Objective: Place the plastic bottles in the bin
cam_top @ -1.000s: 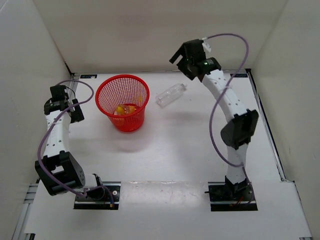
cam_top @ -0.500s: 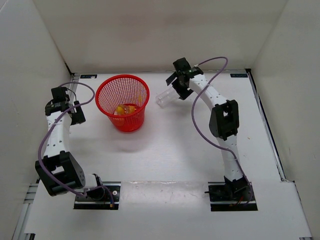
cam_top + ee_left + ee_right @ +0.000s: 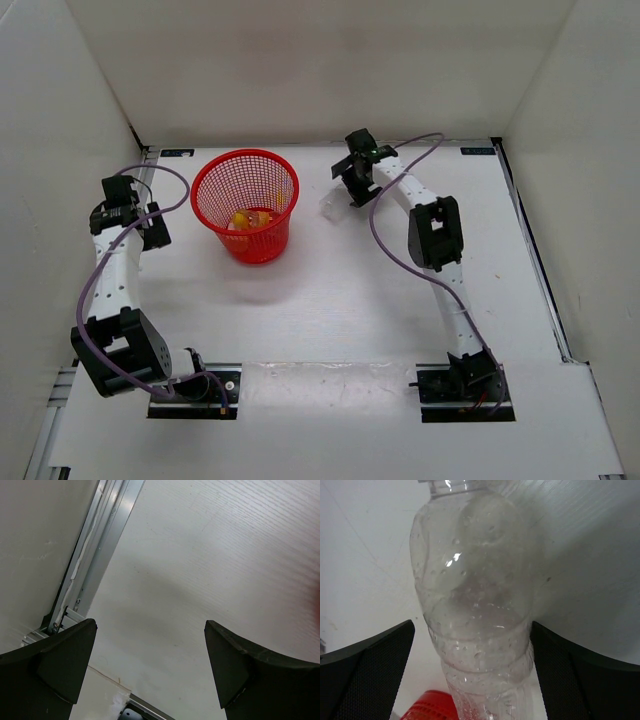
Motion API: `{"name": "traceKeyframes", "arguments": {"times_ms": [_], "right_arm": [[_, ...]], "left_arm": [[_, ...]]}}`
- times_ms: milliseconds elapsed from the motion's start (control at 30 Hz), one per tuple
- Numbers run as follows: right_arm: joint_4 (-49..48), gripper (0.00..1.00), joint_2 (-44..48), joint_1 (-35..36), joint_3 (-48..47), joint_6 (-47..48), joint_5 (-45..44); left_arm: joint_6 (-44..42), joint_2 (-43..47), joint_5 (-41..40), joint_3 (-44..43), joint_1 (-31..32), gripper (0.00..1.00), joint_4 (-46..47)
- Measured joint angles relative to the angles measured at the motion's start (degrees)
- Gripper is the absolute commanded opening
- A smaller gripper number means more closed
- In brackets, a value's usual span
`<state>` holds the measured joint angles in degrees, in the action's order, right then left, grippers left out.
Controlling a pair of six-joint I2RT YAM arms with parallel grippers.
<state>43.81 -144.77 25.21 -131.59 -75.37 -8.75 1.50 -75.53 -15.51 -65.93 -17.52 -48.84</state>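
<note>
The red mesh bin stands upright at the back left of the table. Two orange bottles with yellow caps lie at its bottom. The clear colourless bottle lies on the table just right of the bin. My right gripper is down over it. In the right wrist view the clear bottle sits between the open fingers of my right gripper, which do not squeeze it. The bin's rim shows beyond. My left gripper is open and empty left of the bin.
White walls enclose the table on three sides. An aluminium rail runs along the left wall close to my left gripper. The right arm's purple cable loops over the table right of the bottle.
My right arm has swung down and left from high at the back. Its open jaws now straddle the clear bottle. The left arm has barely moved.
</note>
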Motion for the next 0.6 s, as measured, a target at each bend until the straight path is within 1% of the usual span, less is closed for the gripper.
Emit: {"name": "traceKeyframes", "arguments": {"times_ms": [67, 100, 133, 167, 200, 233, 300, 333, 433, 600], "right_arm": [[-0.7, 0.85, 0.0, -0.11, 0.0, -1.18, 0.79], [-0.81, 0.76, 0.0, -0.13, 0.02, -1.55, 1.2], [-0.81, 0.72, -0.04, -0.13, 0.11, -1.84, 1.51], [-0.83, 0.63, -0.04, -0.13, 0.28, -2.1, 1.68], [-0.98, 0.39, -0.04, -0.15, 0.52, -1.92, 1.88], [-1.29, 0.32, -0.04, -0.15, 0.74, -1.62, 2.12], [-2.36, 0.25, 0.55, -0.28, 1.27, -0.28, 2.36], [-2.49, 0.17, 1.05, -0.35, 2.08, 0.72, 2.19], [-3.21, 0.1, 2.86, -0.44, 4.85, 3.89, 2.03], [-4.59, 0.06, 6.58, -1.05, 7.85, 12.52, 3.02]], "left_arm": [[0.02, 0.0, 0.0, 0.0, -0.02, 1.0, 0.02], [0.0, 0.0, 0.0, 0.0, -0.02, 1.0, 0.0], [0.0, 0.0, 0.0, 0.0, -0.11, 1.0, 0.0], [0.0, 0.0, 0.0, 0.0, -0.26, 1.0, 0.02], [0.0, 0.0, 0.0, 0.0, -0.44, 1.0, 0.02], [0.0, 0.0, 0.0, 0.0, -0.68, 1.0, 0.0], [0.0, 0.0, 0.15, 0.0, -1.42, 1.0, 0.02], [0.0, 0.0, 0.31, 0.0, -1.88, 1.0, 0.0], [0.0, 0.0, 0.79, 0.0, -2.84, 1.0, 0.0], [-0.02, 0.0, 1.22, 0.0, -3.37, 1.0, 0.02]]}}
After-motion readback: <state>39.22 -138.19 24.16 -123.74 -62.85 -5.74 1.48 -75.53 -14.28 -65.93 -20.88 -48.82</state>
